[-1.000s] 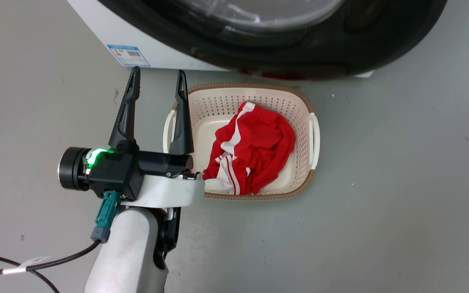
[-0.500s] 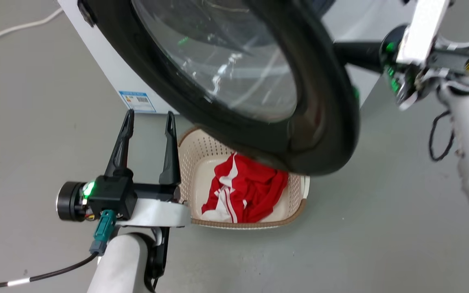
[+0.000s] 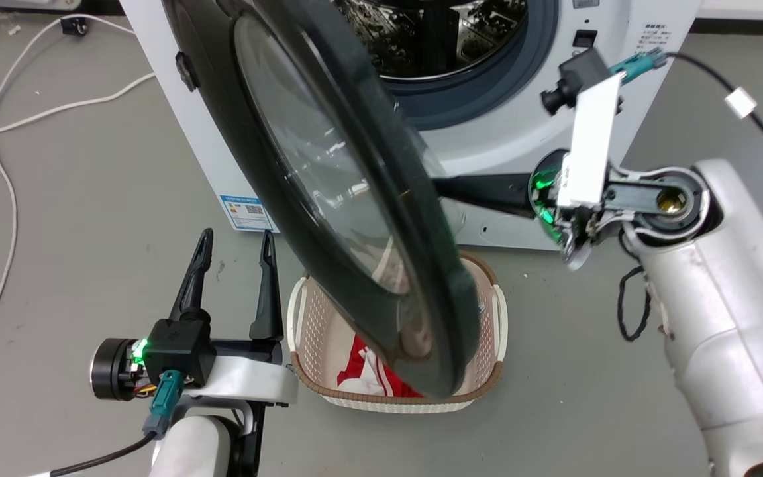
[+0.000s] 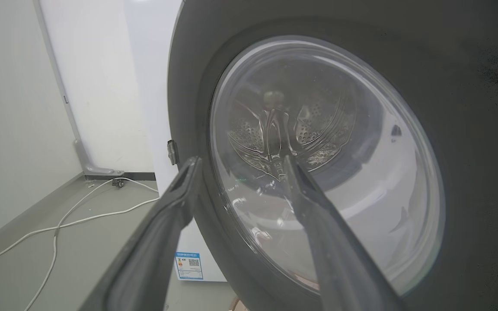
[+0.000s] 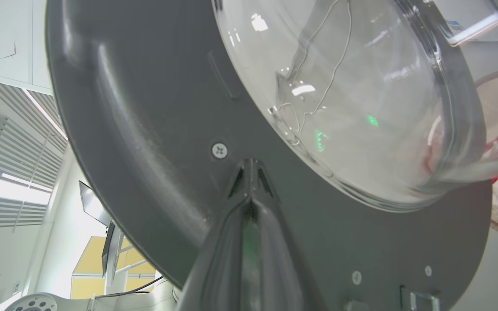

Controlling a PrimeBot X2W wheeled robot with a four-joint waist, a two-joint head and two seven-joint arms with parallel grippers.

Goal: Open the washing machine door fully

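Observation:
The washing machine [image 3: 494,139] stands white at the top, its steel drum [image 3: 434,33] and grey-blue gasket [image 3: 487,86] exposed. The washing machine door [image 3: 381,199], a black disc with a clear glass centre, stands swung partly out toward me, hinged at the left. My right gripper [image 3: 444,189] is shut, reaching in from the right behind the door. In the right wrist view its tips [image 5: 249,162] rest against the door's grey inner face [image 5: 145,129] beside the glass bowl [image 5: 339,86]. My left gripper [image 3: 236,235] is open, low on the left, facing the door's outer face [image 4: 469,86].
A beige basket [image 3: 302,318] holding a red and white garment [image 3: 368,371] sits on the floor under the door's lower edge. White cables [image 3: 10,132] trail over the grey floor at the left. A blue label [image 3: 249,212] marks the machine's lower left corner.
The head camera has tilted up, bringing the drum and my right arm into view. The door has swung further out from the machine. My left gripper stays open.

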